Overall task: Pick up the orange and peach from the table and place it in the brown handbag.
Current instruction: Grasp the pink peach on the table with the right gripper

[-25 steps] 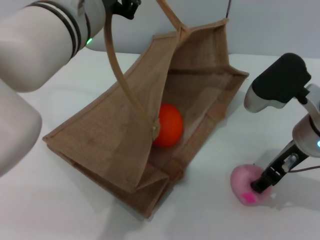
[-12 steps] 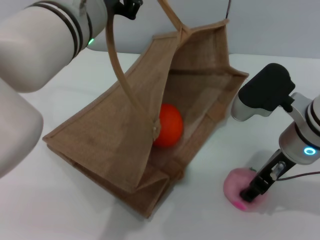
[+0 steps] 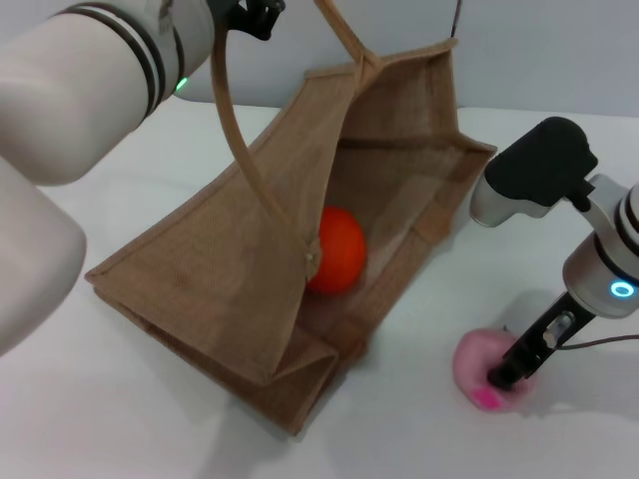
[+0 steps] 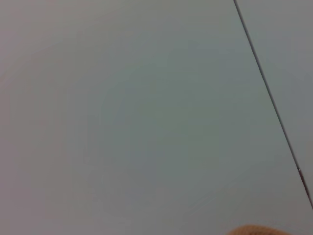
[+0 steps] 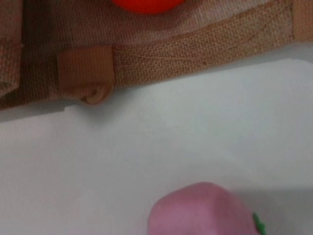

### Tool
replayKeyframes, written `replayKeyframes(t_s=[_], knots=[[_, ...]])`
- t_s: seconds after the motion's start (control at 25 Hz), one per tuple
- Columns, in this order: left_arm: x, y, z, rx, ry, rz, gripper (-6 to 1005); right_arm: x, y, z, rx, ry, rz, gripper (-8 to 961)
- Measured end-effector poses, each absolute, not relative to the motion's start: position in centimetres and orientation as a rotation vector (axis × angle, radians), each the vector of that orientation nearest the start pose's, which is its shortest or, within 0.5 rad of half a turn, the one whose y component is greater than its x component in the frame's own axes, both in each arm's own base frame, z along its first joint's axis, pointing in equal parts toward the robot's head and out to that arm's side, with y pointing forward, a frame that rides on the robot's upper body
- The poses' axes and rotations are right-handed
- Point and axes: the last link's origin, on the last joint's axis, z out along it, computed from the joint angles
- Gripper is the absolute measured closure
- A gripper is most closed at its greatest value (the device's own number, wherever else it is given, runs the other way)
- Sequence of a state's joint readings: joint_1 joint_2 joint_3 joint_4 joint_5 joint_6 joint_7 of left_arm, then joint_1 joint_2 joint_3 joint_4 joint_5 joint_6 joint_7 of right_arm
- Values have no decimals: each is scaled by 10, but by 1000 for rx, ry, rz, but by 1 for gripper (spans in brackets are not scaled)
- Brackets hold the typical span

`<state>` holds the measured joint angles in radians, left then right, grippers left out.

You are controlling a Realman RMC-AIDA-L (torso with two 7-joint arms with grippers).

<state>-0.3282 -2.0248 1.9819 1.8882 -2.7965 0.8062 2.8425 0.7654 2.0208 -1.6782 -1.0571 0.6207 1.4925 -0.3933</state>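
The peach (image 3: 482, 367) sits on the white tabletop (image 3: 120, 399) at five o'clock, the right gripper (image 3: 504, 374) pressed onto it; whether its jaws pinch it I cannot tell. At ten o'clock from the peach, the orange (image 3: 335, 249) lies inside the brown handbag (image 3: 220, 289), whose handle the left gripper (image 3: 248, 14) holds up at twelve o'clock.

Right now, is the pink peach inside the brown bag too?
No, the peach sits on the white table beside the brown handbag; only the orange is inside.
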Motion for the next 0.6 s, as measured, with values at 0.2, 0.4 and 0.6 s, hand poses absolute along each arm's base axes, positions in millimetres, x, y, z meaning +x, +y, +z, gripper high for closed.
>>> replayKeyframes(t_s=[0.2, 0.4, 0.6], knots=[[-74, 354, 42, -1854, -309, -190, 844, 184, 353, -50, -2598, 971, -828, 407], [-74, 355, 43, -1851, -310, -190, 842, 183, 357, -49, -2590, 962, -798, 450], [-74, 355, 43, -1850, -312, -190, 840, 183, 359, -48, -2585, 955, -797, 479]])
